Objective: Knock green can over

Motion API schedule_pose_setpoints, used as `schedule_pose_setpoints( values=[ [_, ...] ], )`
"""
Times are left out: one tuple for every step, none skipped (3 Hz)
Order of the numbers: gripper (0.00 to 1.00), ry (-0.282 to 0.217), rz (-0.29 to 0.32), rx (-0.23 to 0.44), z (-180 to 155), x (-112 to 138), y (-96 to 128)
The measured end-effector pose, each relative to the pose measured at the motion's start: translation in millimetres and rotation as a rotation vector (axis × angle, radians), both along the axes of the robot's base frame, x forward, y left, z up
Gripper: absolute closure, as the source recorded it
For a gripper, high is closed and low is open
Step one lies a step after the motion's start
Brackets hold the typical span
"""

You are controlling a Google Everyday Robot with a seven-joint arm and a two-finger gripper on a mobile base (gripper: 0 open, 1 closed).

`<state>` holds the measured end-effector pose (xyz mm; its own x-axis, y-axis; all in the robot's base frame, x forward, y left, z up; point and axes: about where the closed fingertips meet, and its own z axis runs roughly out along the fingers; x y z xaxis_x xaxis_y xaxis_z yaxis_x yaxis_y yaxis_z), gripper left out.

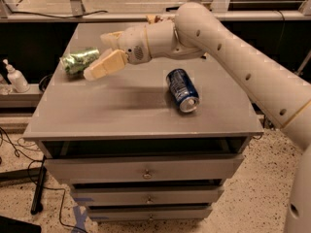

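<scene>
Seems knocked already: green can [80, 60] on side, just beside spread-open, empty gripper [104, 51]. Next: retract without rolling can.

Dim, warm light falls from above. The arm [228, 47] casts a soft, wide shadow on the desk [87, 118], left of the blue can [181, 90]. The hand [95, 55], fingers spread, at the far left beside the green can [77, 61], is evenly lit. Pale glints sit on both cans.
</scene>
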<state>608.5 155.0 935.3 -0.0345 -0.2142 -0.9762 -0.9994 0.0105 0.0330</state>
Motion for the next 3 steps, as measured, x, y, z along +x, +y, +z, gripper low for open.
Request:
schedule_pose_setpoints(
  values=[
    [0.00,0.013,0.037,-0.001,5,-29,3],
    [0.00,-0.001,0.009,-0.011,5,-33,-7],
    [0.00,-0.038,-0.063,-0.022,8,-22,-28]
  ],
)
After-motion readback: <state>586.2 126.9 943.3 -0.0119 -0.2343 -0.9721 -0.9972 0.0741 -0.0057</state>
